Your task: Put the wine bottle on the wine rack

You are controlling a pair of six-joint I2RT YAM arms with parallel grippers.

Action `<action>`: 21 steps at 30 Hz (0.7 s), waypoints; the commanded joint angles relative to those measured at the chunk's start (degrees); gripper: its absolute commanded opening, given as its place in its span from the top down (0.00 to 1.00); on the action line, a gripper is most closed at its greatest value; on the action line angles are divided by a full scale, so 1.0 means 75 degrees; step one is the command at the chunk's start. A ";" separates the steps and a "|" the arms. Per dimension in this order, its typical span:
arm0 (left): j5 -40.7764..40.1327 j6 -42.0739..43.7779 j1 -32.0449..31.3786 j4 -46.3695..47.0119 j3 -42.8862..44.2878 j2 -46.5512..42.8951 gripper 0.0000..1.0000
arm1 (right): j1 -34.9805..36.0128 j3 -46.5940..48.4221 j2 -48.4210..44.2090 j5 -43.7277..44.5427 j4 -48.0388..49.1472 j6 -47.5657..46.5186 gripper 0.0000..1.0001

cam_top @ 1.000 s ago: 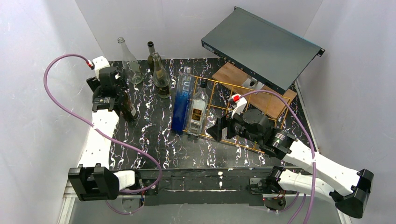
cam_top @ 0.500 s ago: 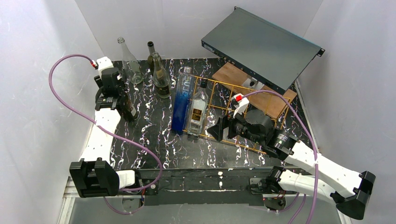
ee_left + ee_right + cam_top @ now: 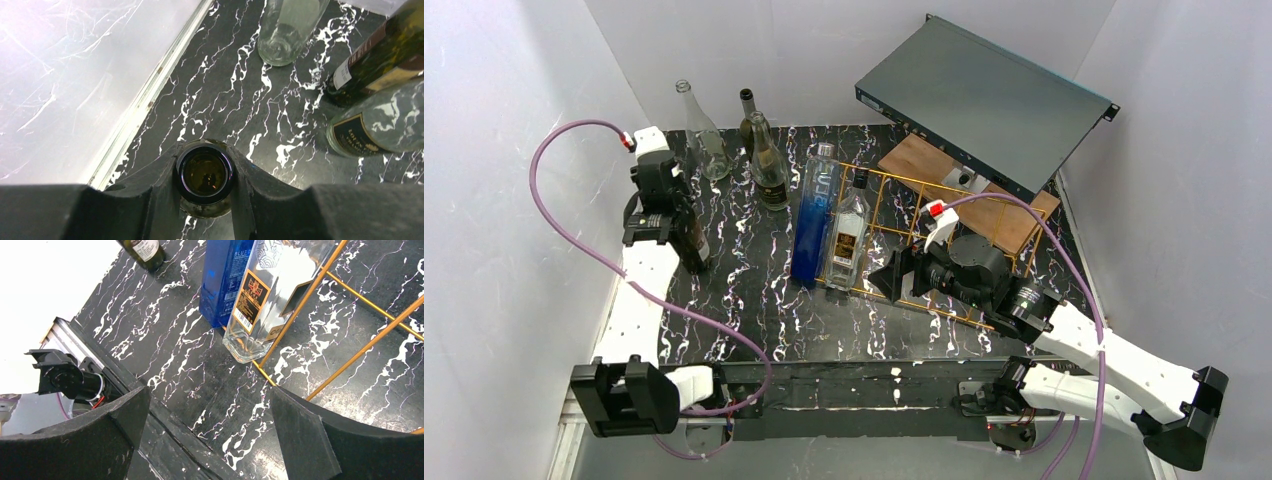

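Dark wine bottle [image 3: 204,172], neck clamped in left gripper [image 3: 205,160], stands near table [image 3: 225,100] left edge; right gripper [image 3: 210,400] spread apart over wine rack [image 3: 301,305] near edge.

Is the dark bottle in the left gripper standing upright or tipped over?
Upright: the left wrist view looks straight down the open mouth of the dark bottle, the left gripper shut around its neck.

White walls [image 3: 514,100], black marbled tabletop [image 3: 759,295]
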 commanded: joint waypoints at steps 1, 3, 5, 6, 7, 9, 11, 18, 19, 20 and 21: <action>0.0320 0.0147 0.0027 -0.0658 0.0462 -0.0804 1.00 | 0.0028 0.0022 -0.0103 0.0175 0.0124 0.0024 0.02; 0.0569 -0.0071 0.0013 -0.1044 0.0529 -0.1042 1.00 | 0.0028 0.0057 -0.0089 0.0239 0.0095 0.0005 0.02; 0.0866 -0.0179 -0.0066 -0.1345 0.0540 -0.1295 1.00 | 0.0031 0.0099 -0.0108 0.0362 0.0054 -0.0023 0.01; 0.0956 -0.0188 -0.0131 -0.1472 0.0539 -0.1441 1.00 | 0.0030 0.0121 -0.0111 0.0433 0.0036 -0.0045 0.02; 0.1049 -0.0193 -0.0183 -0.1620 0.0558 -0.1536 1.00 | 0.0025 0.0151 -0.0127 0.0498 0.0006 -0.0065 0.02; 0.1238 -0.0155 -0.0222 -0.1978 0.0672 -0.1672 1.00 | 0.0030 0.0216 -0.0145 0.0628 -0.0067 -0.0107 0.02; 0.1509 -0.0100 -0.0427 -0.2363 0.0842 -0.1811 1.00 | 0.0031 0.0256 -0.0185 0.0771 -0.0129 -0.0130 0.02; 0.2581 -0.0045 -0.1077 -0.3299 0.1289 -0.2265 1.00 | 0.0036 0.0197 -0.0528 0.1595 -0.0190 -0.0080 0.02; 0.2829 -0.0011 -0.1158 -0.3430 0.1397 -0.2266 1.00 | 0.0032 0.0174 -0.0592 0.1704 -0.0193 -0.0055 0.02; 0.3124 0.0059 -0.1236 -0.3530 0.1484 -0.2278 1.00 | 0.0029 0.0138 -0.0650 0.1880 -0.0201 -0.0020 0.02; 0.3398 0.0109 -0.1326 -0.3620 0.1549 -0.2294 1.00 | 0.0031 0.0099 -0.0698 0.1998 -0.0227 0.0046 0.02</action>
